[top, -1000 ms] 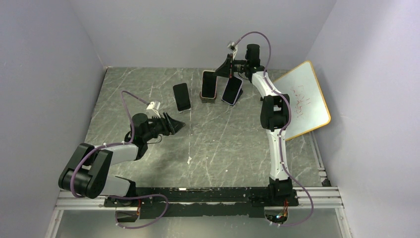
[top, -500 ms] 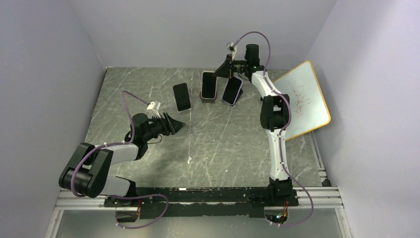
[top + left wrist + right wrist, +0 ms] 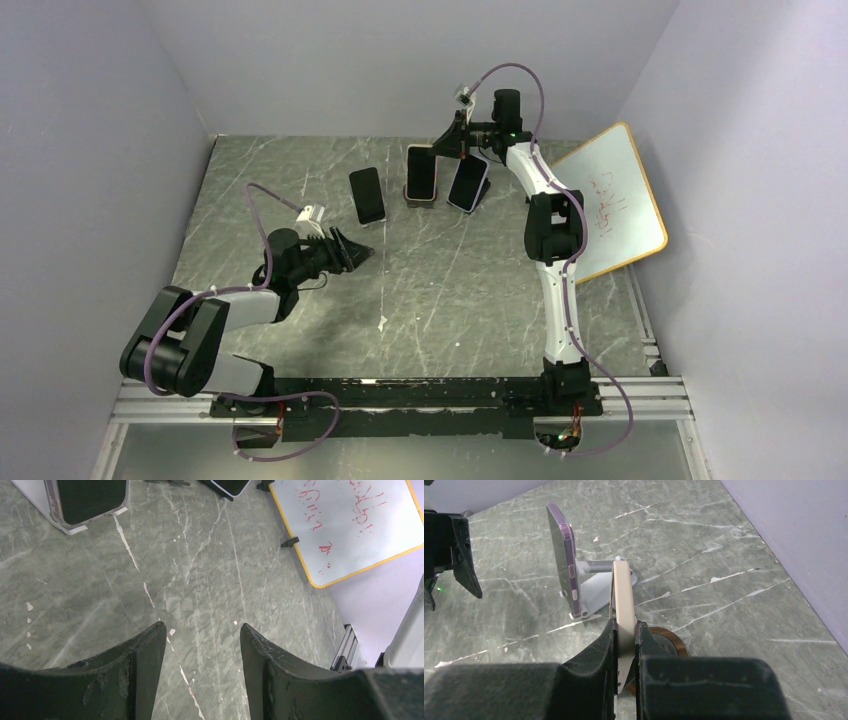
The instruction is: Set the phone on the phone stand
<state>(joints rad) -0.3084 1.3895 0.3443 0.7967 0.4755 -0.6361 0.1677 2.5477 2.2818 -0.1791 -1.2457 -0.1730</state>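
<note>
From above, we see the right gripper [image 3: 438,152] clamped on the phone [image 3: 421,172], upright at the far side over its stand [image 3: 420,199]. The left gripper [image 3: 358,252] waits near-left. Left wrist: its jaws stand apart above the table [image 3: 210,580]. Right wrist: jaws pinch the phone's edge at the round stand.

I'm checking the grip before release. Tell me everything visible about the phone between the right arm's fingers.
The phone is a slim slab in a cream case with a dark screen, seen edge-on from the wrist. It stands nearly upright at the far side of the table, pinched by its faces between the fingers of the right gripper. A round brown stand lies just below it; contact there cannot be told. A purple phone stands beside it, apart.
</note>
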